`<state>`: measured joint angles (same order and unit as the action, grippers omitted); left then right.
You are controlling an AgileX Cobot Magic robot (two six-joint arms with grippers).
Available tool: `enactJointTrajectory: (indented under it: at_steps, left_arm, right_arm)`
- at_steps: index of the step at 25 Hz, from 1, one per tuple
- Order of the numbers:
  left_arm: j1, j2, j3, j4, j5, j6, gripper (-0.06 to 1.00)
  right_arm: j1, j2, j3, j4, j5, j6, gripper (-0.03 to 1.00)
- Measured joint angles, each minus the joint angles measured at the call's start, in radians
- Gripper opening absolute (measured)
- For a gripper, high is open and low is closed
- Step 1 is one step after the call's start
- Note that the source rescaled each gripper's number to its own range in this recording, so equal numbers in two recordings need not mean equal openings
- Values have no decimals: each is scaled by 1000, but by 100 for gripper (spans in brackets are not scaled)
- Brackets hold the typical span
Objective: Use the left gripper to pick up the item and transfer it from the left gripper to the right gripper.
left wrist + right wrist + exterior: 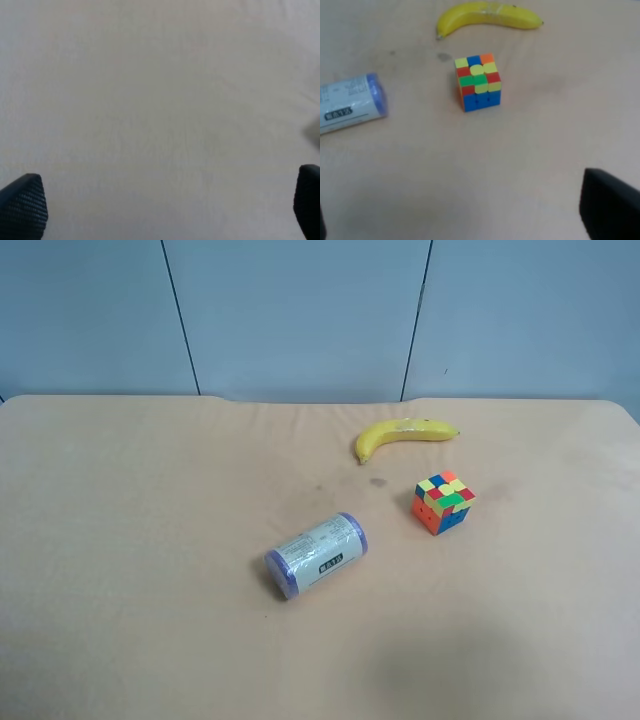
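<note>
From up high, the puzzle cube [443, 502] sits alone on the tan bench [130, 540], near the banana [403, 436]; the purple-capped cylinder [315, 555] lies on its side, its white label's print too small to read; neither arm shows here. Over to the right wrist: the cube is untouched, and both dark fingers [610, 205] of the right gripper peek in; its spread is wide. Left wrist: the left gripper [170, 205] spreads its fingers [25, 202] wide over bare bench, holding nothing.
</note>
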<state>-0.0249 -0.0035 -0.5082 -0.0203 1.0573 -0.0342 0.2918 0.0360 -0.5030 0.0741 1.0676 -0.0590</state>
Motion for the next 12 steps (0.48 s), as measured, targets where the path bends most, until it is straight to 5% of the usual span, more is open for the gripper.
enactJointTrajectory:
  at_steps: [12]
  left_arm:
    - [0,0,0,0,0,0,100]
  right_arm:
    - [-292,-38,0,0,0,0,100]
